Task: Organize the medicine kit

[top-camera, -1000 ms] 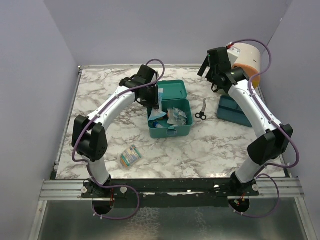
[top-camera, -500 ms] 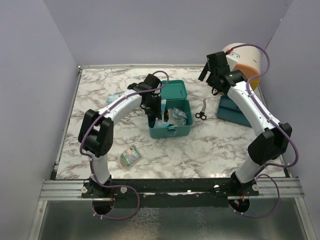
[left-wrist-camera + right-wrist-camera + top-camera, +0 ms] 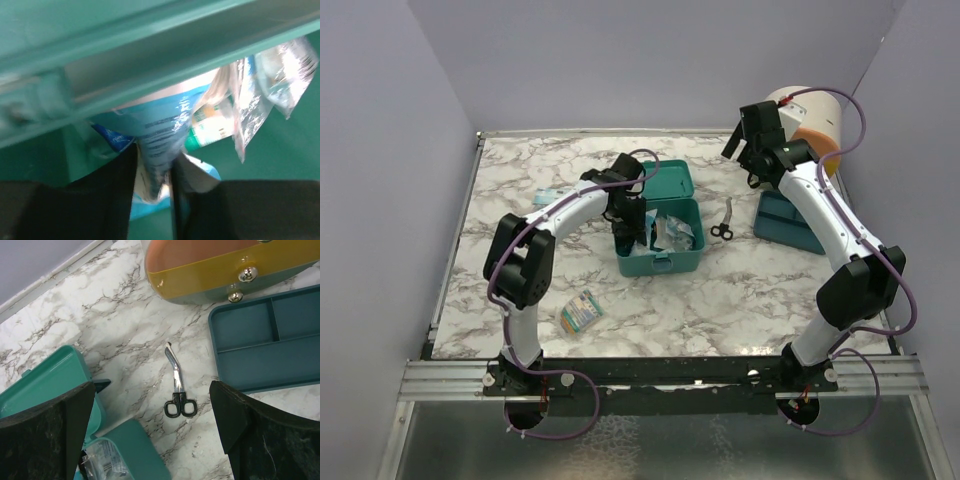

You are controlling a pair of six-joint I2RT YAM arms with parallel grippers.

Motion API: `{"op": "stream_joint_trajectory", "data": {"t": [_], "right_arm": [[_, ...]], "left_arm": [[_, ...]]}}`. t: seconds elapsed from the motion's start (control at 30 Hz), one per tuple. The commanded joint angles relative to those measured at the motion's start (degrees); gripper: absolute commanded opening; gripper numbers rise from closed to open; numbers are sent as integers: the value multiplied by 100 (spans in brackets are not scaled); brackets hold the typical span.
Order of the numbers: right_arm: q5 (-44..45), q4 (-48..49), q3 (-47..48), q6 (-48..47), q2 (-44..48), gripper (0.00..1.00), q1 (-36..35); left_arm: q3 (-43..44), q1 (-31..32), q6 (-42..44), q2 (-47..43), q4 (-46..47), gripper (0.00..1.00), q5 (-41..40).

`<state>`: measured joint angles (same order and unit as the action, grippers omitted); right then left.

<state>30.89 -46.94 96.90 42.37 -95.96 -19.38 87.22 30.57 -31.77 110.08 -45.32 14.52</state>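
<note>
While the medicine kit (image 3: 660, 262) sits open at the middle of the marble table (image 3: 520, 200), lid tipped back, the left gripper (image 3: 630, 226) reaches down into its left end. Blurred as the left wrist view is, the fingers (image 3: 117, 175) appear pinched on a blue-and-white packet (image 3: 161, 134), with clear-wrapped packets (image 3: 260, 85) lying beyond it inside the kit. The right gripper (image 3: 152, 385) hangs high to the right of the kit, jaws spread wide and holding nothing. Black-handled scissors (image 3: 177, 390) lie just right of the kit; further right is a shallow teal tray (image 3: 260, 355), with a round drawer unit (image 3: 815, 120) behind it. A small packet (image 3: 581, 312) lies in front of the kit, to its left.
</note>
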Motion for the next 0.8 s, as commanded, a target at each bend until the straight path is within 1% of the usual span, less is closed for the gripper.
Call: {"op": "stream_joint_trajectory", "data": {"t": [0.0,0.1,0.13,0.23,0.77], "right_arm": [[-43,178,-56,-1,108,100,56],[-69,186,-25,-1,89,100,66],[-79,190,-23,6,84,100,66],[-118,208,-7,17,70,100,66],[-396,270,26,116,81,100,70]], "left_arm": [[171,55,113,145,-186,49,-212],[302,55,236,29,-233,78,-237],[308,55,260,-27,-256,81,-257],[304,52,334,-205,-288,86,-318],[1112,55,1037,-734,-279,85,-882]]}}
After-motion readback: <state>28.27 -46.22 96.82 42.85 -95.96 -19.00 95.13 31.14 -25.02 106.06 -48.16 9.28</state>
